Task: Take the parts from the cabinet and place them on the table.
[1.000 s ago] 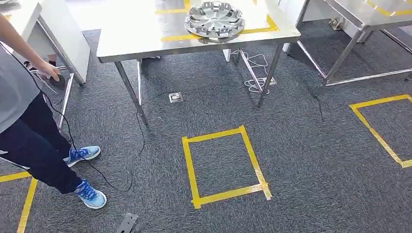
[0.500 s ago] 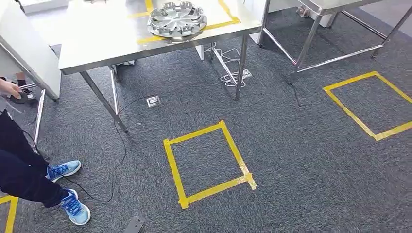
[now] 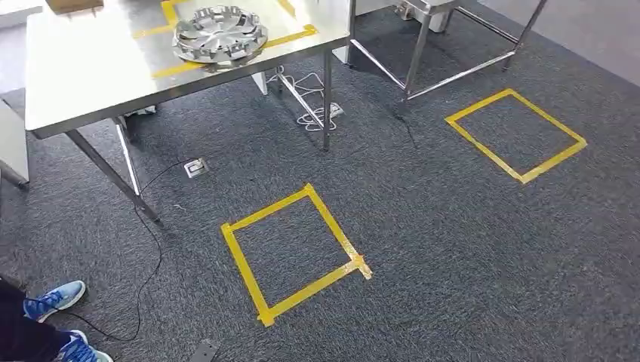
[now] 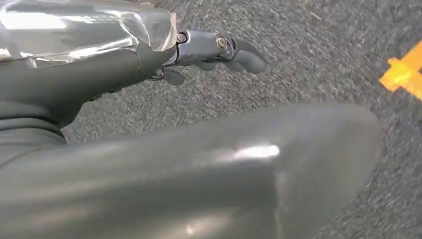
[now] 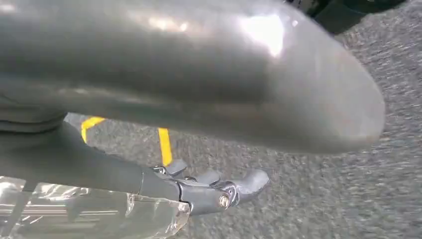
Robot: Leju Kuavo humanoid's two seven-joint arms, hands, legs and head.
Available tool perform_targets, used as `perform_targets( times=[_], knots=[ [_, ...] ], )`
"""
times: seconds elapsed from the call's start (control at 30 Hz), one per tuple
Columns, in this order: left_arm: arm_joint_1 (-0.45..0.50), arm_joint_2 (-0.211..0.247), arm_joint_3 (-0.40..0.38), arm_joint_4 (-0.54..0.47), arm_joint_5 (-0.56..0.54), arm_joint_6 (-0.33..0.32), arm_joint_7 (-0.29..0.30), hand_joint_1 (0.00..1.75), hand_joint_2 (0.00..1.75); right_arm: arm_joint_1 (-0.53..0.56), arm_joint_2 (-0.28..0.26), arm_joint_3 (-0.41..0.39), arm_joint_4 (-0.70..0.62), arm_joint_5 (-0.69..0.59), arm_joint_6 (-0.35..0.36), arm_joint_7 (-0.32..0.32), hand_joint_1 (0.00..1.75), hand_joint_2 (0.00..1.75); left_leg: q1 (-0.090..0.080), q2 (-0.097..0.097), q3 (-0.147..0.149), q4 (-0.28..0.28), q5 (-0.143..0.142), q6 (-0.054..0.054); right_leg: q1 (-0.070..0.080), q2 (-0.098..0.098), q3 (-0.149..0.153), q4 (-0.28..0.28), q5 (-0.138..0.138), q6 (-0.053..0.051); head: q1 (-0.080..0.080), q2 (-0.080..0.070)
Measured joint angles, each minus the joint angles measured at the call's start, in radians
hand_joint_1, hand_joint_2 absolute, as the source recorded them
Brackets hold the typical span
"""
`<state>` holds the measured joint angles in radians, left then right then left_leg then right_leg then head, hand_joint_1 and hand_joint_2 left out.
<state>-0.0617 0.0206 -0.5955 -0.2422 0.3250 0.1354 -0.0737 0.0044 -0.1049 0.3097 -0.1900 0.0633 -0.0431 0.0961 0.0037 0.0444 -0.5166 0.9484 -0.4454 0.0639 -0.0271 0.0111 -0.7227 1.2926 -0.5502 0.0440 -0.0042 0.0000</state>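
On the steel tabotop at upper left of the head view: correction not needed, item list follows.

On the tabletop (image 3: 90, 75), upper left of head view: one silver wheel-cover part (image 3: 220, 34), round w/ notched rim, laid flat on a yellow tape outline (image 3: 167, 70); part's rim overlaps the tape line. A cardboard box (image 3: 73, 4) is seen at the tabletop's far edge, cut off by the frame.

Under the tabletop: white cable bundle (image 3: 311, 113) on carpet beside a power strip; a floor socket (image 3: 195, 167) nr the front leg, w/ a black cable (image 3: 148, 256) run from it toward a person's blue shoes (image 3: 54, 299) at lower left.

Carpet, centre: yellow tape square (image 3: 290, 253), nothing inside. Second tape square (image 3: 515, 134) well apart, to the right. A second steel table frame (image 3: 445, 45) is noted at top, right of the first.

L hand (image 4: 219, 50): seen in left wrist view, hung over grey carpet; fingers slightly curled and spread apart, nothing held. Thumb is large in the foreground. Yellow tape scrap (image 4: 404, 74) on carpet beyond.

R hand (image 5: 214, 189): seen in right wrist view, over carpet; fingers loosely apart, nothing held. Yellow tape strips (image 5: 164, 144) on the floor behind the fingers.
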Motion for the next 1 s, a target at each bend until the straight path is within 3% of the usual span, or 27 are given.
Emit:
perform_targets(
  times=[0.03, 0.07, 0.1, 0.13, 0.2, 0.27, 0.3, 0.37, 0.4, 0.43, 0.47, 0.5, 0.53, 0.6, 0.63, 0.67, 0.73, 0.8, 0.83, 0.87, 0.9, 0.97, 1.0],
  knots=[
    [0.0, -0.002, 0.0, 0.0, 0.001, 0.003, 0.0, 0.0, 0.0, 0.001, 0.0, 0.001, 0.0, 0.001, 0.0, 0.0, 0.0, 0.0, 0.001, 0.012, -0.001, 0.001, 0.0, -0.004, -0.007, -0.005, 0.028, -0.044, 0.02, 0.015, 0.0, 0.0],
    [0.0, -0.004, 0.0, 0.0, 0.003, 0.009, 0.0, 0.0, 0.0, 0.002, -0.003, 0.002, 0.0, 0.002, 0.0, 0.0, 0.0, 0.0, 0.003, 0.023, -0.002, 0.005, -0.002, -0.009, -0.014, -0.013, 0.073, -0.122, 0.047, 0.03, 0.0, 0.0],
    [0.0, -0.007, 0.0, 0.0, 0.005, 0.012, 0.0, 0.0, 0.0, 0.0, -0.005, 0.003, 0.0, 0.003, 0.0, 0.0, 0.0, 0.0, 0.005, 0.033, -0.004, 0.013, -0.006, -0.018, -0.018, -0.034, 0.134, -0.226, 0.078, 0.044, 0.0, 0.0],
    [0.0, -0.007, 0.0, 0.0, 0.013, 0.016, 0.0, 0.0, 0.0, -0.004, -0.005, 0.006, 0.0, 0.003, 0.0, 0.0, 0.0, 0.0, 0.004, 0.045, -0.006, 0.025, -0.012, -0.027, -0.019, -0.079, 0.181, -0.31, 0.084, 0.044, 0.001, 0.0],
    [0.0, -0.007, 0.0, 0.0, 0.016, 0.025, 0.0, 0.0, 0.0, -0.011, -0.005, 0.01, -0.001, 0.003, 0.0, 0.002, 0.0, 0.0, -0.001, 0.061, -0.012, 0.035, -0.019, -0.045, -0.008, -0.057, 0.175, -0.299, 0.091, 0.011, -0.002, 0.0],
    [-0.001, -0.01, 0.0, 0.0, 0.021, 0.031, -0.001, 0.0, 0.0, -0.007, -0.008, 0.011, -0.001, 0.003, 0.0, 0.002, 0.0, 0.0, 0.003, 0.074, -0.008, 0.034, -0.014, -0.055, -0.002, -0.043, 0.164, -0.297, 0.095, -0.003, -0.002, 0.0],
    [-0.001, -0.01, 0.0, 0.0, 0.021, 0.031, -0.002, 0.0, 0.0, -0.006, -0.008, 0.012, -0.001, 0.003, 0.0, 0.003, 0.0, 0.0, 0.006, 0.08, -0.009, 0.037, -0.017, -0.06, -0.008, -0.032, 0.164, -0.3, 0.101, -0.013, -0.002, 0.0],
    [-0.001, -0.009, 0.0, 0.0, 0.022, 0.031, -0.002, 0.0, 0.0, -0.006, -0.007, 0.013, -0.001, 0.004, 0.0, 0.004, 0.0, 0.0, 0.015, -0.001, -0.033, 0.1, -0.081, -0.071, -0.013, -0.015, 0.159, -0.301, 0.109, -0.026, -0.003, 0.0],
    [0.002, -0.01, 0.0, 0.0, 0.022, 0.031, -0.002, 0.0, 0.0, -0.01, -0.008, 0.013, -0.001, 0.004, 0.0, 0.004, 0.0, 0.0, 0.016, -0.027, -0.066, 0.179, -0.131, -0.073, -0.011, -0.006, 0.154, -0.301, 0.112, -0.03, -0.003, 0.0],
    [0.004, -0.01, 0.0, 0.0, 0.022, 0.031, -0.002, 0.0, 0.0, -0.012, -0.008, 0.014, -0.001, 0.004, 0.0, 0.004, 0.0, 0.0, 0.016, -0.037, -0.105, 0.272, -0.175, -0.074, -0.008, 0.007, 0.148, -0.301, 0.115, -0.035, -0.003, 0.0],
    [0.006, -0.01, 0.0, 0.0, 0.023, 0.031, -0.002, 0.0, 0.0, -0.012, -0.007, 0.015, -0.001, 0.004, 0.0, 0.004, 0.0, 0.0, 0.016, -0.04, -0.133, 0.339, -0.2, -0.072, -0.004, 0.018, 0.145, -0.3, 0.118, -0.038, -0.003, 0.0],
    [0.007, -0.01, 0.0, 0.0, 0.022, 0.031, -0.002, 0.0, 0.0, -0.011, -0.007, 0.015, -0.001, 0.004, 0.0, 0.004, 0.0, 0.0, 0.015, -0.041, -0.143, 0.366, -0.2, -0.07, -0.001, 0.03, 0.142, -0.3, 0.121, -0.038, -0.003, 0.0],
    [0.008, -0.01, 0.0, 0.0, 0.022, 0.031, -0.002, 0.0, 0.0, -0.009, -0.007, 0.015, -0.001, 0.004, 0.0, 0.004, 0.0, 0.0, 0.015, -0.041, -0.128, 0.341, -0.177, -0.065, 0.002, 0.043, 0.141, -0.3, 0.123, -0.038, -0.003, 0.0],
    [0.008, -0.01, 0.0, 0.0, 0.024, 0.032, -0.002, 0.0, 0.0, -0.008, -0.006, 0.016, -0.001, 0.004, 0.0, 0.004, 0.0, 0.0, 0.015, -0.056, -0.043, 0.181, -0.09, -0.05, 0.005, 0.069, 0.142, -0.3, 0.128, -0.035, -0.003, 0.0],
    [0.007, -0.009, 0.0, 0.0, 0.024, 0.034, -0.002, 0.0, 0.0, -0.011, -0.006, 0.016, -0.001, 0.004, 0.0, 0.004, 0.0, 0.0, 0.013, -0.09, 0.006, 0.088, -0.051, -0.039, 0.004, 0.082, 0.142, -0.3, 0.131, -0.032, -0.003, 0.0],
    [0.007, -0.002, 0.0, 0.001, 0.025, 0.037, -0.003, 0.0, 0.0, -0.014, 0.001, 0.017, -0.001, 0.004, 0.0, 0.004, 0.0, 0.0, 0.015, -0.148, 0.021, 0.052, -0.064, -0.028, 0.005, 0.089, 0.137, -0.299, 0.136, -0.024, 0.0, 0.0],
    [0.007, -0.005, 0.0, 0.001, 0.027, 0.039, -0.005, 0.0, 0.0, -0.018, -0.001, 0.017, -0.001, 0.004, -0.001, 0.005, 0.0, 0.0, 0.004, -0.129, 0.016, 0.048, -0.059, -0.028, -0.002, 0.11, 0.125, -0.299, 0.144, -0.011, -0.002, 0.0],
    [0.005, -0.005, 0.0, 0.0, 0.031, 0.04, -0.006, 0.0, 0.0, -0.013, -0.001, 0.017, -0.001, 0.003, -0.001, 0.005, 0.0, 0.0, -0.001, -0.108, 0.016, 0.04, -0.048, -0.016, -0.006, 0.131, 0.12, -0.312, 0.158, 0.008, -0.002, 0.0],
    [0.002, -0.005, 0.0, 0.0, 0.031, 0.039, -0.008, 0.0, 0.0, -0.011, -0.001, 0.017, -0.001, 0.003, -0.001, 0.005, 0.0, 0.0, 0.011, -0.091, 0.022, 0.015, -0.028, -0.013, -0.007, 0.101, 0.113, -0.298, 0.156, 0.005, 0.0, 0.0],
    [0.001, -0.007, 0.0, -0.001, 0.031, 0.039, -0.01, 0.0, 0.0, -0.014, -0.001, 0.017, -0.001, 0.003, -0.002, 0.006, 0.0, 0.0, 0.005, -0.081, 0.021, 0.008, -0.023, -0.008, 0.0, 0.042, 0.09, -0.266, 0.13, -0.003, 0.002, 0.0],
    [0.001, -0.007, 0.0, -0.001, 0.031, 0.039, -0.011, 0.0, 0.0, -0.017, 0.0, 0.018, -0.001, 0.002, -0.002, 0.008, 0.0, 0.0, 0.004, -0.068, 0.016, 0.009, -0.019, -0.005, 0.0, 0.017, 0.058, -0.202, 0.092, -0.011, 0.003, 0.0],
    [0.004, -0.008, 0.0, 0.0, 0.032, 0.039, -0.01, 0.0, 0.0, -0.024, 0.0, 0.018, -0.002, 0.001, -0.002, 0.008, 0.0, 0.0, -0.002, -0.036, 0.008, 0.009, -0.016, -0.005, -0.001, 0.002, -0.011, -0.035, 0.022, -0.015, 0.002, 0.0],
    [0.004, -0.008, 0.0, 0.0, 0.034, 0.04, -0.01, 0.0, 0.0, -0.023, 0.0, 0.018, -0.002, 0.0, -0.002, 0.008, 0.0, 0.0, -0.004, -0.022, 0.004, 0.01, -0.014, -0.006, -0.002, 0.0, -0.026, 0.013, 0.008, -0.01, 0.003, 0.0]
  ],
)
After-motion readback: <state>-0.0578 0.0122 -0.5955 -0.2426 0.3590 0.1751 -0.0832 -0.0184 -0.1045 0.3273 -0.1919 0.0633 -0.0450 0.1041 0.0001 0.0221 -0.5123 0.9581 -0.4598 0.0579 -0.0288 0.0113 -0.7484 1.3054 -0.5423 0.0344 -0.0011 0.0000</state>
